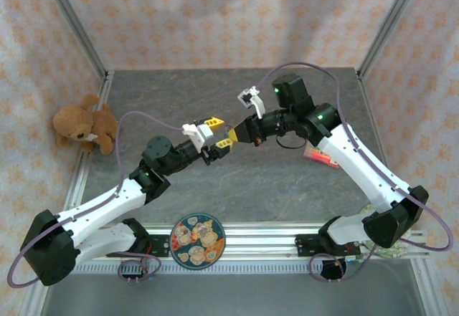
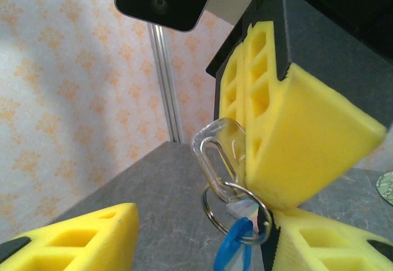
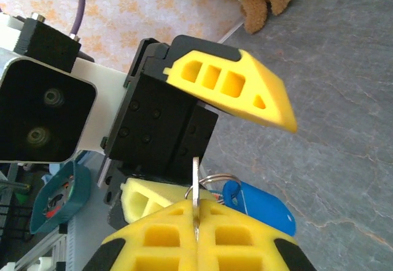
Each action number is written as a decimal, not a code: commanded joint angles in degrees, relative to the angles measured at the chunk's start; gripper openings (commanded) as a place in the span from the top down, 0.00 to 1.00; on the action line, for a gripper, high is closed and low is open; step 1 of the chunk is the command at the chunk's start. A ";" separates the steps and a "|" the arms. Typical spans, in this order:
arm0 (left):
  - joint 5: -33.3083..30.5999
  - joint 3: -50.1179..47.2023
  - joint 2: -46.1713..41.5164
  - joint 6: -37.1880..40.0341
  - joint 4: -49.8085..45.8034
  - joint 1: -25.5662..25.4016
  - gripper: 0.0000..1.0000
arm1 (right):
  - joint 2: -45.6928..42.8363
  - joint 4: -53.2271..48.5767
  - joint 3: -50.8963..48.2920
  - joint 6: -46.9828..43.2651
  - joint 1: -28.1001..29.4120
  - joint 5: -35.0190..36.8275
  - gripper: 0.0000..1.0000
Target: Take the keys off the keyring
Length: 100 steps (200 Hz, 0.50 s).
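Observation:
My right gripper (image 3: pixel 196 212) is shut on the key (image 3: pixel 196 182), a thin pale metal blade seen edge-on between its yellow fingers. Its clear-silvery head (image 2: pixel 215 151) sticks out beside the right gripper's fingers (image 2: pixel 301 142). The keyring (image 2: pixel 236 216), a thin metal ring with a bright blue tag (image 3: pixel 263 208), hangs from the key's head. My left gripper (image 2: pixel 202 237) is open, its fingers wide apart on either side of the ring and tag; the ring lies close to one finger. Both grippers (image 1: pixel 228 137) meet above the middle of the table.
A brown teddy bear (image 1: pixel 84 124) lies at the table's left edge. A patterned round plate (image 1: pixel 198 239) sits at the near edge between the arm bases. A small red object (image 1: pixel 320 157) lies under the right arm. Metal frame posts stand at the back corners.

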 commanded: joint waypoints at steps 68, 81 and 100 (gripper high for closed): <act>1.56 2.79 1.80 2.96 5.11 -0.37 0.49 | -1.16 3.54 2.44 2.11 0.37 -4.12 1.00; 1.36 2.62 1.49 3.10 5.48 -0.36 0.51 | -1.02 3.72 2.48 2.17 0.37 -4.28 1.00; 1.53 2.63 1.31 3.25 5.95 -0.36 0.54 | -1.07 4.12 2.45 2.44 0.32 -4.36 1.00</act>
